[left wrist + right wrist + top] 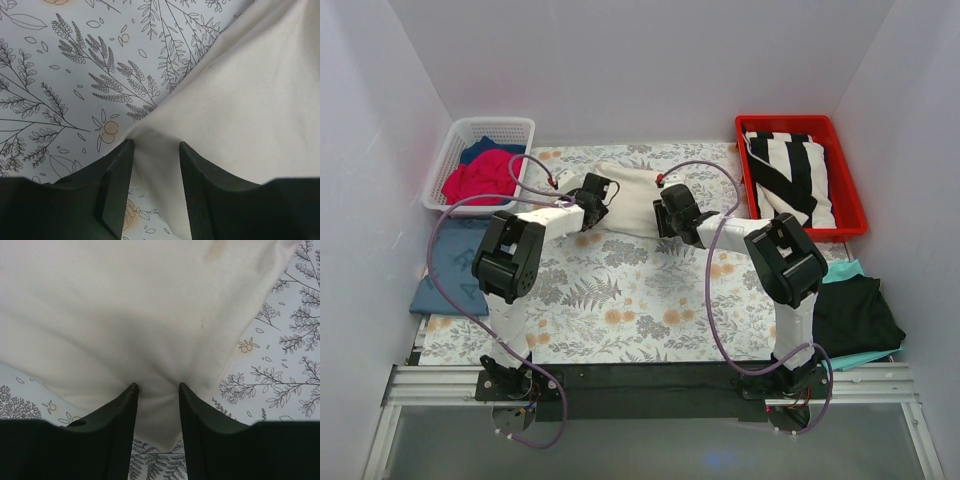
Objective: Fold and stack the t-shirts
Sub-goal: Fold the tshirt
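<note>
Top external view: a cream t-shirt [632, 198] lies bunched at the far middle of the floral tabletop [620, 300], with both arms reaching to it. The left claw [155, 150] is part open at the shirt's left corner, cloth between its fingers. The right claw [157, 390] is closing on the shirt's near right edge. A white basket [455, 150] at far left holds red and navy shirts; a red tray [848, 190] at far right holds striped cloth.

Overhead camera looks down from behind; both wrist cameras (very close) share the cream shirt [632, 196].
</note>
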Robot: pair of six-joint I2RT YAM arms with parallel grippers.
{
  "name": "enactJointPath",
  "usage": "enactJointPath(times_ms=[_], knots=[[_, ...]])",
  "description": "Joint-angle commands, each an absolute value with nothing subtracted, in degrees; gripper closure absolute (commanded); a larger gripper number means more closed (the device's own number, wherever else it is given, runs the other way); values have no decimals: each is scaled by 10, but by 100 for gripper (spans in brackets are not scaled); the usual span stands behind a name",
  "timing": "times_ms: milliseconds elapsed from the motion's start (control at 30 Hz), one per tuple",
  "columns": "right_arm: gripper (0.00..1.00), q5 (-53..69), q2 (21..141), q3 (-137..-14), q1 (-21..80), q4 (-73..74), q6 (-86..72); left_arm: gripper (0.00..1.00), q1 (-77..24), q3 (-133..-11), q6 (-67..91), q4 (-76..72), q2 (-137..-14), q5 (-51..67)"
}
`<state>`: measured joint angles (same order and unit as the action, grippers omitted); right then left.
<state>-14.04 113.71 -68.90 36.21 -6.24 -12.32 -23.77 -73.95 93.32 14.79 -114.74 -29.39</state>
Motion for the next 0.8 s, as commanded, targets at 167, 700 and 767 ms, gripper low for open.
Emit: enactJointPath(times_ms=[167,700,767], knots=[[57,-210,1120,-611,332,67,-113,59,-229,-610,954,256,-1119,-319],[59,-203,927,-441,352,93,-158,59,-291,-421,1003,281,-881,-316],[59,-220,904,-438,370,103,-162,59,-296,-416,1006,296,-839,-317]])
